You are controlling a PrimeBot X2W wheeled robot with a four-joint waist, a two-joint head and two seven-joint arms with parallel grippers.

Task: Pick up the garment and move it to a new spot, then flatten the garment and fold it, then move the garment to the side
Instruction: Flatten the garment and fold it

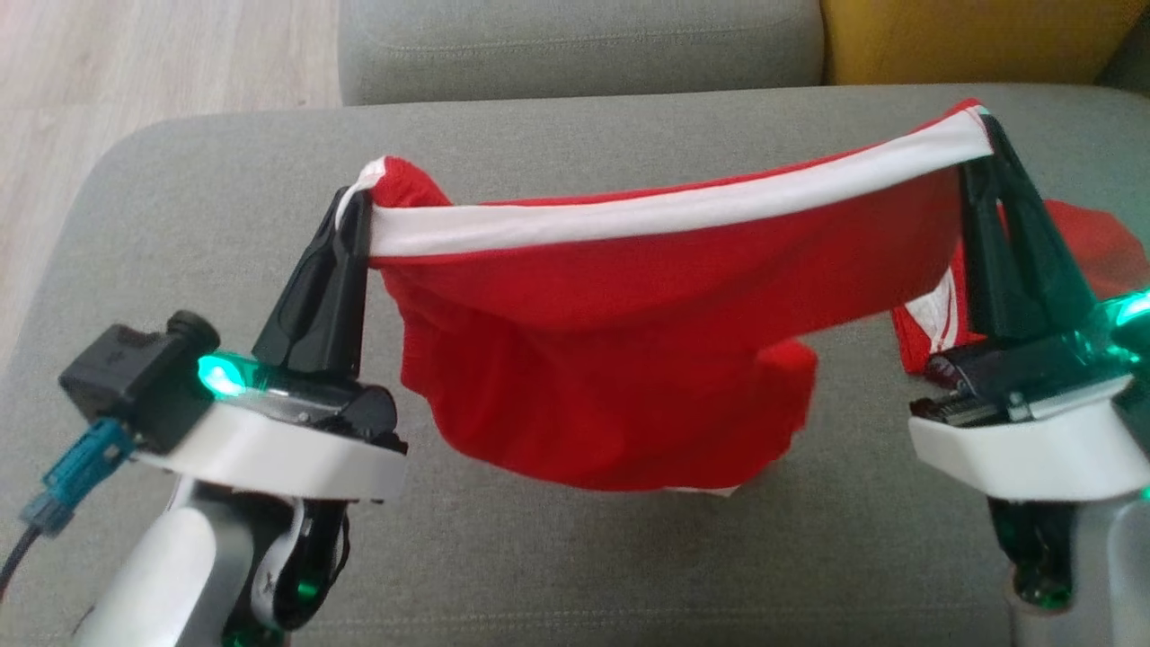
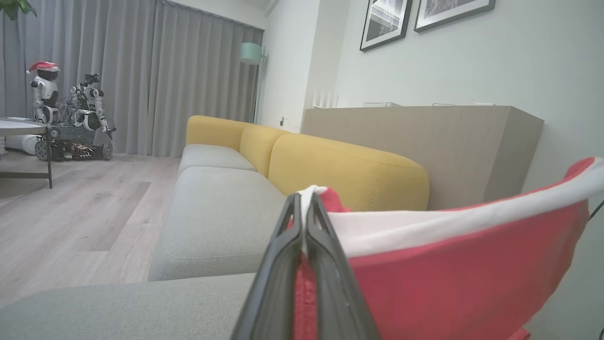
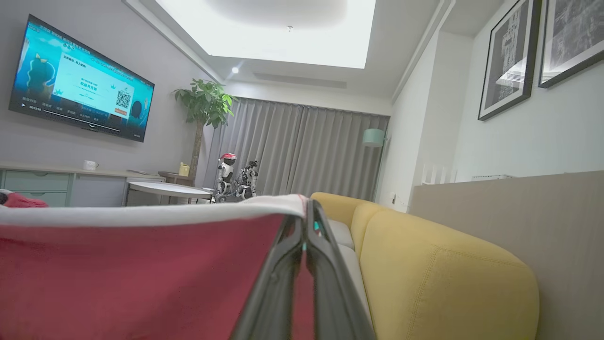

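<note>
A red garment (image 1: 629,359) with a white band along its top edge hangs stretched between my two grippers above the grey sofa seat (image 1: 180,207). My left gripper (image 1: 358,205) is shut on the band's left end, and the cloth (image 2: 453,264) runs off to the right of it in the left wrist view. At the right end of the band my right gripper (image 1: 981,126) is shut on it; the garment (image 3: 132,274) spreads left of its fingers (image 3: 325,264). The lower part sags and its bottom edge touches the seat. Another red garment lies behind the right gripper.
A grey seat cushion (image 1: 575,45) and a yellow backrest (image 1: 970,36) lie beyond the seat. Wooden floor (image 1: 135,63) shows at the upper left. The wrist views show the long sofa (image 2: 217,198), a wooden cabinet (image 2: 424,137), a round table (image 3: 170,190) and small robots (image 2: 71,118).
</note>
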